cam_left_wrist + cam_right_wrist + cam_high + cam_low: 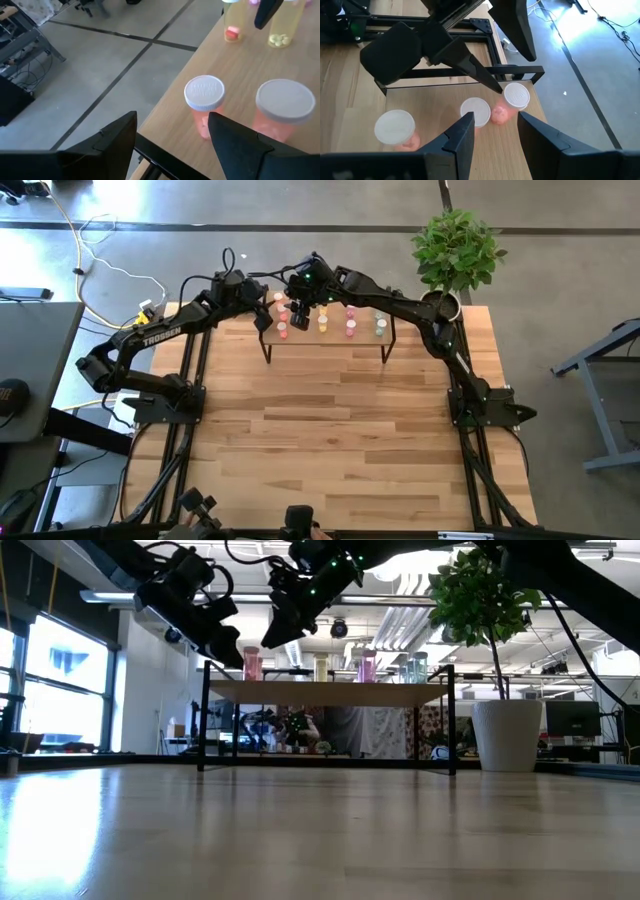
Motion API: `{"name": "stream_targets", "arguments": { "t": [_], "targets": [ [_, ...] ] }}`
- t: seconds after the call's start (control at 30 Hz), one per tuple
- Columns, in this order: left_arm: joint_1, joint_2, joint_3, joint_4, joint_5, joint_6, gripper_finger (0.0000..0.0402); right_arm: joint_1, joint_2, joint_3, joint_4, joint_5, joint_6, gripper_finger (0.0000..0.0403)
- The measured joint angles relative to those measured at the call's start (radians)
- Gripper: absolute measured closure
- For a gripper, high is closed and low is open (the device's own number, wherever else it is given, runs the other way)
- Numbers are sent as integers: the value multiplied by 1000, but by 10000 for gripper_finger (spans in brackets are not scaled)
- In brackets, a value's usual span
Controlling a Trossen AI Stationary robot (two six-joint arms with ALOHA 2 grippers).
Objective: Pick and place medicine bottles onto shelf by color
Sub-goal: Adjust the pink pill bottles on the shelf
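Left gripper (172, 137) spread, empty, beside pink bottle (204, 107) on shelf (235, 70) | bottle likely light, rigid, slippery (grasp mid-body, below cap) | right gripper (495, 132) parted, empty.

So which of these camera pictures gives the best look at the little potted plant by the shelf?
The low view: the potted plant stands whole from the side, green leaves above a white pot, right of the shelf. The high view shows only its leafy top and pot rim at the table's far right corner. Neither wrist view shows it.
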Motion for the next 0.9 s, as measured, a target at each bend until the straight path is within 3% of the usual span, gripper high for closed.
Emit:
{"name": "stream_targets", "arguments": {
  "t": [0.33,0.53,0.9],
  "targets": [
    [-2,0,0,0,-1,-1,168,0,0,0,0,0,0,260],
    [-1,0,0,-3,-91,-2,168,0,0,0,0,0,0,260],
    [-3,-1,41,-3,-46,0,168,0,0,0,0,0,0,260]
  ]
}}
